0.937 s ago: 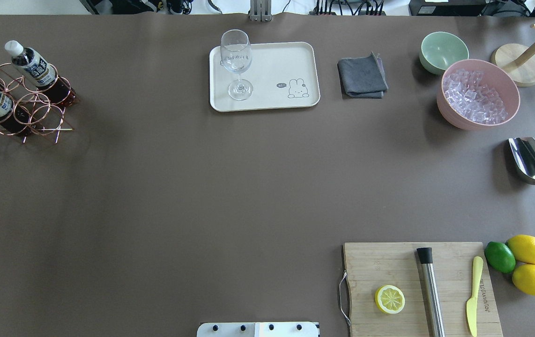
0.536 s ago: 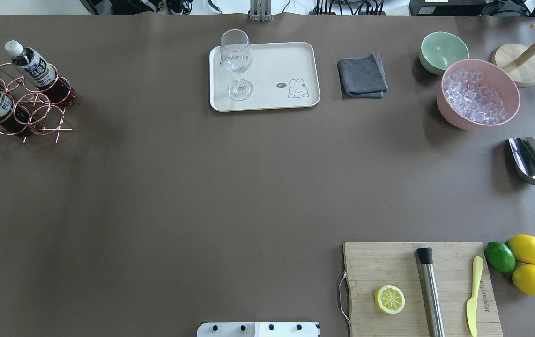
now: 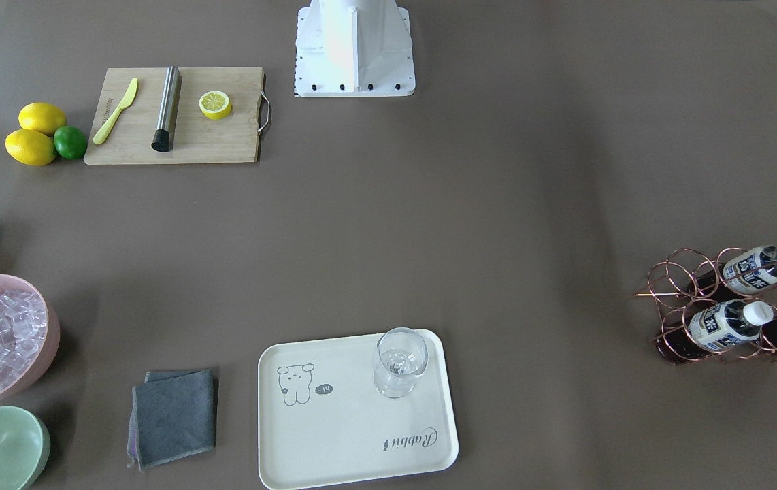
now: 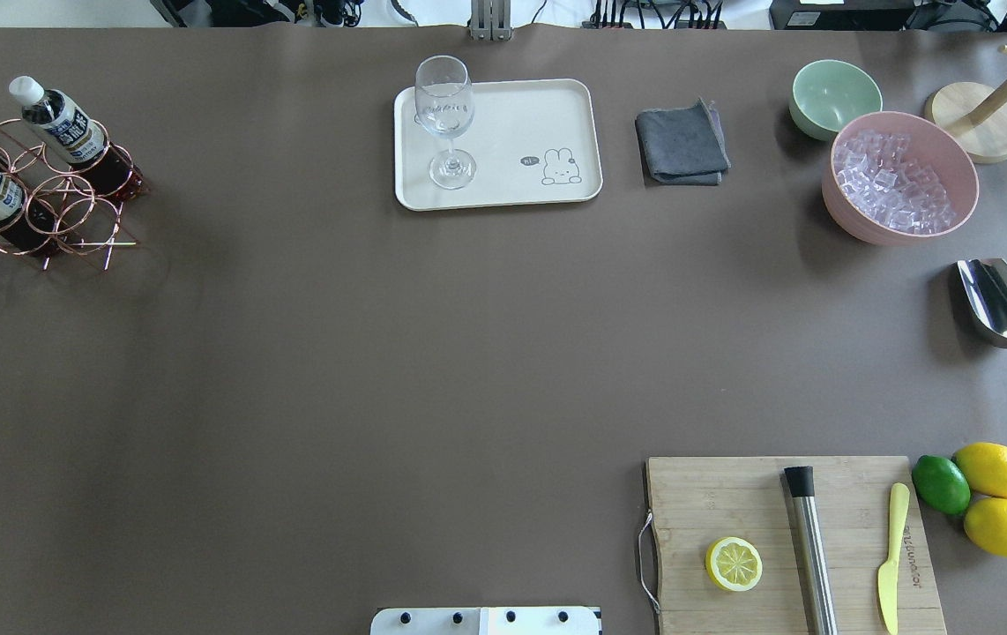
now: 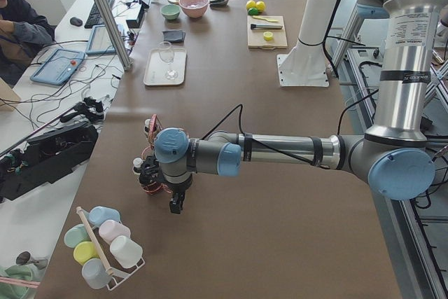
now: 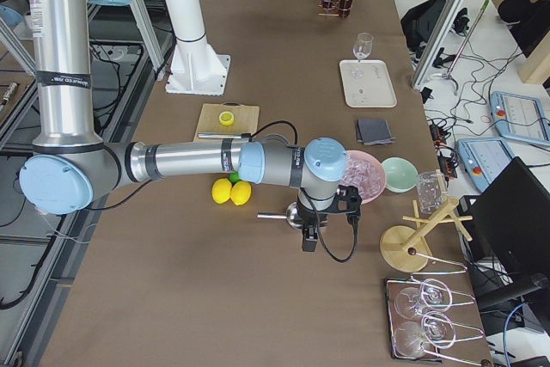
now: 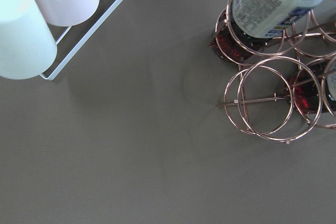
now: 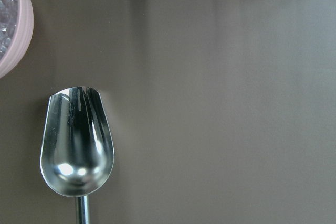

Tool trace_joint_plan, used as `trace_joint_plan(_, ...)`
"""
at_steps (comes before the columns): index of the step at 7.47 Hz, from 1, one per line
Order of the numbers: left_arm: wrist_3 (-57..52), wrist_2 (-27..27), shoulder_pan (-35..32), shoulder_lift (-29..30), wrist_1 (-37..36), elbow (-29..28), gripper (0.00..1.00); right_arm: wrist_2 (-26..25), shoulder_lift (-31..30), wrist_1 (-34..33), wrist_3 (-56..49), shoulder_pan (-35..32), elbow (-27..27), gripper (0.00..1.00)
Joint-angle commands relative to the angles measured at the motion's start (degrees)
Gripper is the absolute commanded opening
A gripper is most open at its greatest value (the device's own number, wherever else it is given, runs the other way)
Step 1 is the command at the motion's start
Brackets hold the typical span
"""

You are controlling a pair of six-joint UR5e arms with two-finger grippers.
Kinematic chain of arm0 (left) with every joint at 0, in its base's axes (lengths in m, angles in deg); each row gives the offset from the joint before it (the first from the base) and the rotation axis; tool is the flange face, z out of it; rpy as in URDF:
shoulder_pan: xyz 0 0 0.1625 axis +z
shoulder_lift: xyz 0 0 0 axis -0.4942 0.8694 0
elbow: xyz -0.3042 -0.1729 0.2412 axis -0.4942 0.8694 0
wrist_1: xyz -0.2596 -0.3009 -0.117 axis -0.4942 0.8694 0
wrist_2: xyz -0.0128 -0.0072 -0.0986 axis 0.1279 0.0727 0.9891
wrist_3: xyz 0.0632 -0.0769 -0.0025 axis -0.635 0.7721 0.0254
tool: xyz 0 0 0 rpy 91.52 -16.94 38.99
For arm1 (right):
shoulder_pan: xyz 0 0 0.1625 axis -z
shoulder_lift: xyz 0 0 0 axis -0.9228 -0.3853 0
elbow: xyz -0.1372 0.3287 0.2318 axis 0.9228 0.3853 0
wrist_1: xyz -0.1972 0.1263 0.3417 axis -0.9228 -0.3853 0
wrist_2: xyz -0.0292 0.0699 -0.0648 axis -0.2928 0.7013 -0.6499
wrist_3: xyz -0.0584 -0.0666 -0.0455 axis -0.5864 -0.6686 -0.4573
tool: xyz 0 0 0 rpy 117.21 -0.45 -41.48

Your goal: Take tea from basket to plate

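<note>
Brown matte covering over the whole counter (image 4: 362, 353), faintly creased and evenly lit. Cables and dark equipment past the far edge. In the side views, aluminium posts, desks with screens and a seated person (image 5: 17, 22).

Far left, overhead view: copper-wire basket (image 4: 85, 216) at the counter's left edge, holding three bottles of tea (image 4: 63, 123). Long axis of each bottle vertical, white cap uppermost, dark base seated in a ring. Seen leaning outward from above, but standing upright as seen from the right end.

Left hand (image 5: 175, 206) well above the counter, just beside the basket, with a rack of pastel cups (image 5: 105, 246) close by. Fingers apart.

Centre, far side: cream plate (image 4: 512, 110), well apart from the basket, with a stemmed glass (image 4: 445, 119) upright at its left end.

Further right: folded grey cloth (image 4: 682, 145), green bowl (image 4: 834, 93), pink bowl (image 4: 852, 227) of ice cubes, steel scoop (image 4: 1002, 304).

Near right: wooden board (image 4: 715, 498) carrying a half lemon (image 4: 734, 564), a steel rod (image 4: 810, 547) and a yellow knife (image 4: 891, 556), with a lime (image 4: 941, 484) and two lemons (image 4: 995, 469) beside it.

Right hand (image 6: 308, 242) above the scoop. Fingers apart.
</note>
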Motion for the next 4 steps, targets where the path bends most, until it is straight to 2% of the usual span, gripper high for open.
trace_joint_plan(1, -12.75, -0.12, 0.01, -0.04, 0.04, 1.23, 0.98, 0.12, 0.0, 0.0, 0.0, 0.72, 0.07, 1.0)
trace_joint_plan(4, -32.6, -1.16, 0.45, 0.75, -0.31, 3.6, 0.98, 0.12, 0.0, 0.0, -0.08, 1.08, -0.02, 1.0)
